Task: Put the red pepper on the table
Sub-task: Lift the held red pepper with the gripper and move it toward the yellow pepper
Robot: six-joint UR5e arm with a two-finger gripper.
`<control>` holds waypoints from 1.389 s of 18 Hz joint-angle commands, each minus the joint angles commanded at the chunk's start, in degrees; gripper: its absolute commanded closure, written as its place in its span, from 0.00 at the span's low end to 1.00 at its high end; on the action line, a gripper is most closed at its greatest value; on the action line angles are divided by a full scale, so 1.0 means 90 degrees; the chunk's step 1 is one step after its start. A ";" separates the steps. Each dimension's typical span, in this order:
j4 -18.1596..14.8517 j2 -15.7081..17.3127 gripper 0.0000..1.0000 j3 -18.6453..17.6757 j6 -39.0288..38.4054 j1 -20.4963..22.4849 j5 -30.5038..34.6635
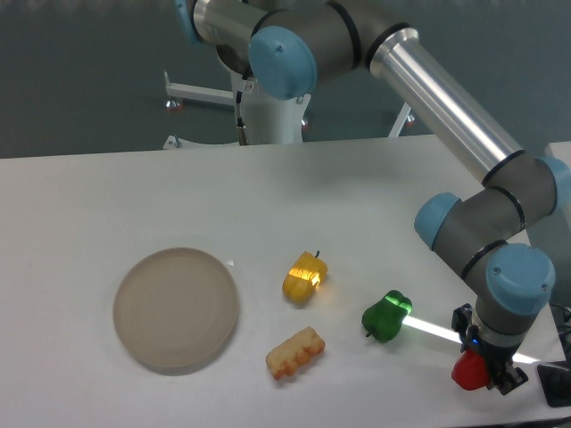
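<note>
Behind the large white matte worktop (134,192) lies a plain dark grey-teal floor (80,71), evenly toned and without markings. On it, past the worktop's far edge, sits a white metal stand with tubular legs (201,94); one leg reaches left and ends in a small red foot cap (172,104), and another slanted white strut (401,120) shows further right. The floor can be seen. Light is soft and diffuse, leaving only faint shadows on the worktop. A narrow bright streak of light (437,331) lies across the surface near the right front corner.
</note>
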 joint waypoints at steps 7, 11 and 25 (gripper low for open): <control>-0.0010 0.0175 0.39 -0.0311 -0.0029 -0.0136 0.0010; -0.0039 0.0468 0.39 -0.0702 -0.0039 -0.0147 -0.0049; 0.0068 0.3533 0.39 -0.5046 0.0175 0.0127 -0.0440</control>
